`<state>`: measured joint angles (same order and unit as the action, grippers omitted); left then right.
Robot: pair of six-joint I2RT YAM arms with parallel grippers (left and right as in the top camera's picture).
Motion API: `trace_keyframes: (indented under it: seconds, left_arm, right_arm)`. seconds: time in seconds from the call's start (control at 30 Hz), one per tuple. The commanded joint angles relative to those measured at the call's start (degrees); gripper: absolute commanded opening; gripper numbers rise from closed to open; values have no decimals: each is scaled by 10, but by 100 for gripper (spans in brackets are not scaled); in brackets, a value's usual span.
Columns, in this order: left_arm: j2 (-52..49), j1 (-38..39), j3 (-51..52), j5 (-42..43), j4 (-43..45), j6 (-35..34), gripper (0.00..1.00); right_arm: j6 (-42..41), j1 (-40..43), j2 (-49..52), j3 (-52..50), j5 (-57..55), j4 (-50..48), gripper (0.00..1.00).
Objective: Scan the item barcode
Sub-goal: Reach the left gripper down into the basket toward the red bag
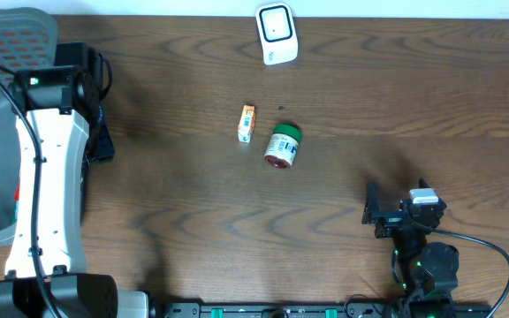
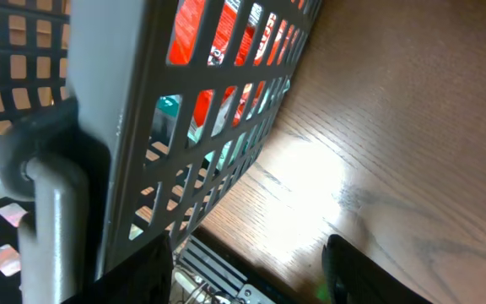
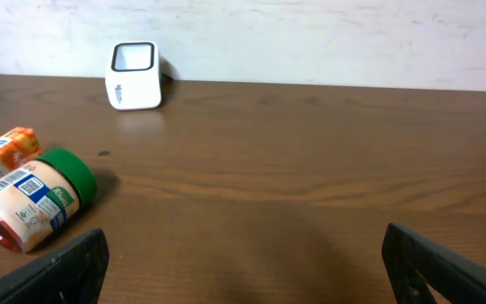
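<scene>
A jar [image 1: 282, 146] with a green lid and a barcode label lies on its side mid-table, also seen in the right wrist view [image 3: 34, 201]. A small orange box [image 1: 246, 123] lies just left of it [image 3: 5, 153]. The white scanner [image 1: 277, 34] stands at the far edge [image 3: 133, 75]. My right gripper [image 1: 383, 212] stands open low over bare wood, right of the jar, nothing between its fingers [image 3: 74, 263]. My left gripper [image 1: 100, 141] is far left beside the basket, open and holding nothing [image 2: 251, 270].
A grey mesh basket [image 1: 7, 53] fills the far left corner; its wall [image 2: 184, 127] stands close to my left fingers, with red packets showing through. A black rail [image 1: 307, 309] runs along the table's front edge.
</scene>
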<state>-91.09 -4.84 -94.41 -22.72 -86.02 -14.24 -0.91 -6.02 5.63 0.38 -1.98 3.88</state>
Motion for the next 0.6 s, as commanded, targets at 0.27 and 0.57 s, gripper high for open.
trace_keyframes:
  seconds: [0.27, 0.57]
  left_arm:
    - [13, -7, -77, 259, 74, 116, 69]
    - [13, -75, -223, 235, 196, 106, 81]
  right_arm:
    - [-8, 3, -1, -1, -5, 2, 99]
    - [-8, 3, -1, -1, -5, 2, 99]
